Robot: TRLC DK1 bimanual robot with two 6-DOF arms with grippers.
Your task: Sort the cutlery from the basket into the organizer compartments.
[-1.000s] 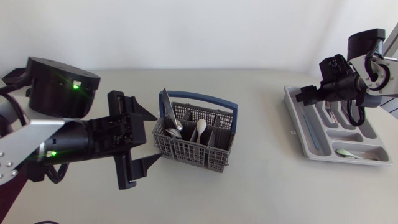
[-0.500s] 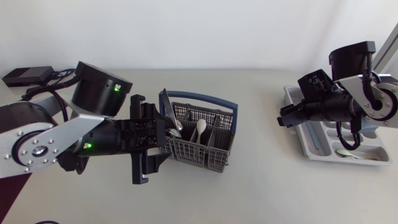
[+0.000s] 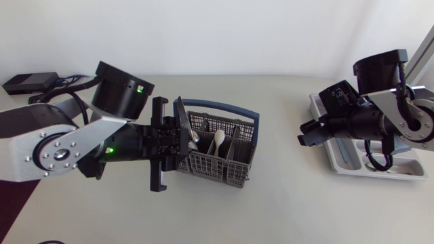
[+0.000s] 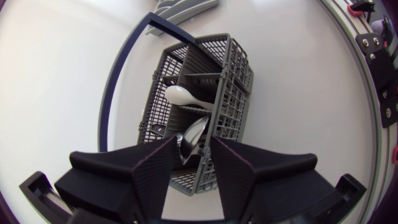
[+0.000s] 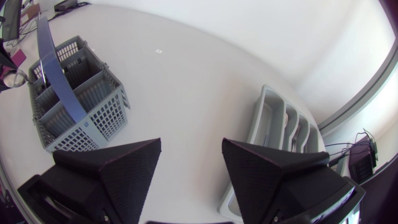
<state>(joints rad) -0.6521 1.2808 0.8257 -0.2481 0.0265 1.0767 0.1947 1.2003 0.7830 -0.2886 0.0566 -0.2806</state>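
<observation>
Swinging in from the left of the frame, my left arm has rolled its wrist and brought the left gripper (image 4: 193,149) right up onto the left end of the basket (image 3: 230,169). At the same time my right arm has slid off the organizer (image 3: 337,159) at the right edge, toward the middle. The right gripper (image 5: 189,162) now hangs over bare bench (image 3: 285,203) just left of the organizer, with its fingers wide apart and nothing in them.

Now the left side. Its fingers are apart too, and the bowl of a metal spoon (image 4: 194,134) sits between the tips, in the nearest basket compartment. I can't see either finger touching it, so I call this a straddle and not a grip. A white spoon (image 4: 183,95) lies one compartment further ahead.

The key relation: the metal spoon stands bowl-up, with its long axis running away from my left gripper, down into the basket. The fingers stand on either side of that axis. My left arm is plainly the nearer one, since the right is well apart across the bench. To my eye, closing squarely on the bowl or neck comes next, then a lift straight along that axis, clear of the blue handle (image 3: 252,115).
</observation>
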